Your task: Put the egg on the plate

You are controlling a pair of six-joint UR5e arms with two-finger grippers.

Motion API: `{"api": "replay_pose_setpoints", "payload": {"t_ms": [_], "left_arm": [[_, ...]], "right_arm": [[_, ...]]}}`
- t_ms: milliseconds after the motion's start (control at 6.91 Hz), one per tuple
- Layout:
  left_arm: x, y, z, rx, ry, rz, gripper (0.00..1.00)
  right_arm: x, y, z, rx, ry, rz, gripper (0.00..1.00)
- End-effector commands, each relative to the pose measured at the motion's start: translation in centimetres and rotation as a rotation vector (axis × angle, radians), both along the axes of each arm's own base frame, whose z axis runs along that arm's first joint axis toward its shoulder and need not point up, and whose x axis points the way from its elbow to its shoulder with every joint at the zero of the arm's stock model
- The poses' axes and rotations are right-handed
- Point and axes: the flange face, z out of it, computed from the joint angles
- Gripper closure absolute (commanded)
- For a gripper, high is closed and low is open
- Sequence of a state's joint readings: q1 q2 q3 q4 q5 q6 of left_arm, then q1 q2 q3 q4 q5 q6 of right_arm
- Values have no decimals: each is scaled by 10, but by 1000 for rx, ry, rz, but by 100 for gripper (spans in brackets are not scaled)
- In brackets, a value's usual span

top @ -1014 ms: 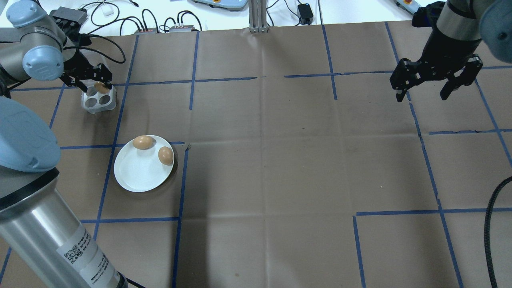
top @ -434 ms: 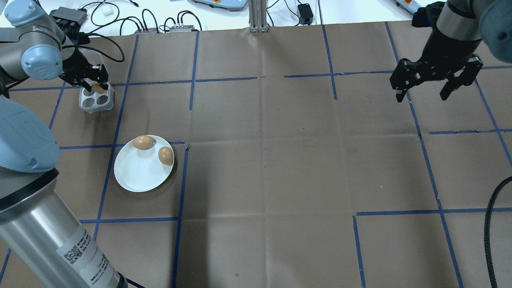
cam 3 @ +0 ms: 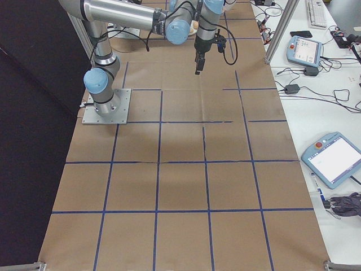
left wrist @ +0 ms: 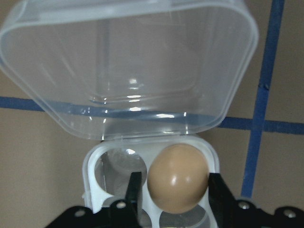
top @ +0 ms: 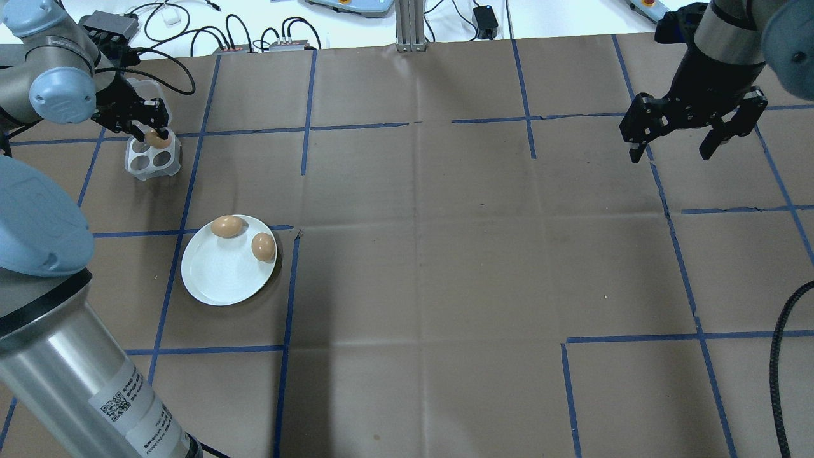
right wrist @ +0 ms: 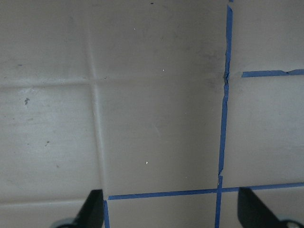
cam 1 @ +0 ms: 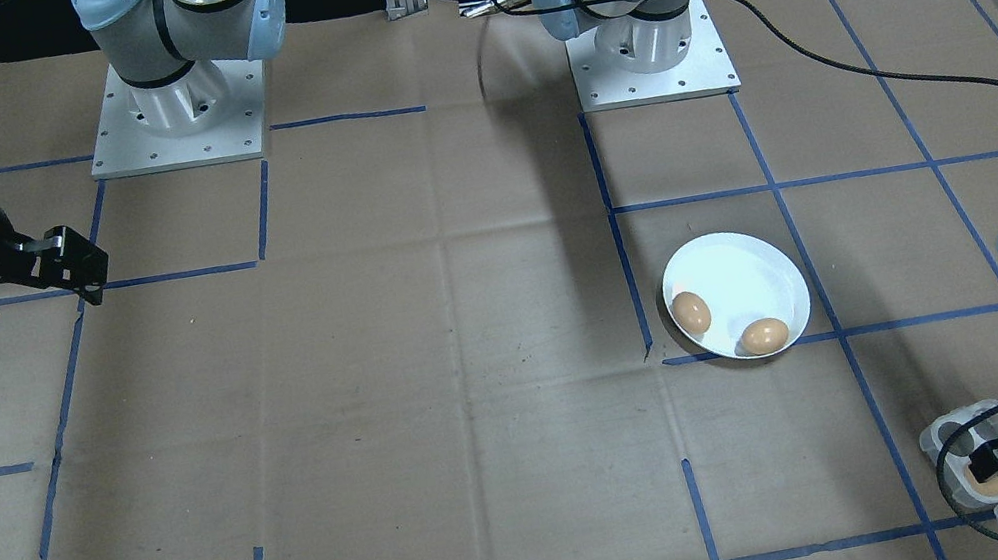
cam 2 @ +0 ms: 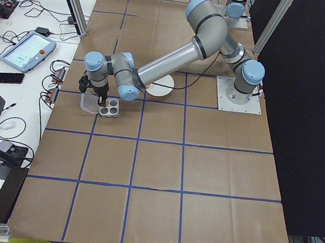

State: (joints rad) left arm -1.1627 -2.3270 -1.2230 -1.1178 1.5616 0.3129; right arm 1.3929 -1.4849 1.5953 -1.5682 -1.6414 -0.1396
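Since 1.0 s ago, left end effector (left wrist: 171, 190) held its height; fingers now straddle egg (left wrist: 177, 177) in tray (top: 152, 159), contact unclear. Clench gently, lift vertically, then carry toward plate (top: 219, 277) at 5 o'clock. Right end effector (top: 674, 152) released.

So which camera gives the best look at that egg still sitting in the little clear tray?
The left wrist-mounted view: the egg fills it, between the left end effector's fingers, in the tray. The overhead view shows it small; the front-facing view only a sliver; the side views show none clearly.
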Motion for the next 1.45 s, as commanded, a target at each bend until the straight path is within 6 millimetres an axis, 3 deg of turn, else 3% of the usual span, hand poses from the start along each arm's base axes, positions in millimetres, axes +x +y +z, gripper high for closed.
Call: {"api": "replay_pose_setpoints", "payload": {"t_ms": [0, 290, 434, 579, 869, 1014, 1303], "left_arm": [[0, -1, -5, 6, 3, 3, 43], [0, -1, -9, 9, 6, 5, 42], [0, -1, -9, 9, 6, 5, 48], [0, -1, -8, 8, 4, 5, 63], [-1, 0, 4, -4, -2, 0, 73], [-1, 1, 17, -20, -12, -1, 74], [-9, 19, 82, -22, -15, -1, 75]], "right_arm": [[0, 0, 0, 0, 0, 0, 0], [0, 0, 0, 0, 0, 0, 0], [0, 0, 0, -1, -1, 0, 0], [0, 0, 0, 0, 0, 0, 0], [0, 0, 0, 0, 0, 0, 0], [0, 0, 0, 0, 0, 0, 0], [0, 0, 0, -1, 0, 0, 0]]}}
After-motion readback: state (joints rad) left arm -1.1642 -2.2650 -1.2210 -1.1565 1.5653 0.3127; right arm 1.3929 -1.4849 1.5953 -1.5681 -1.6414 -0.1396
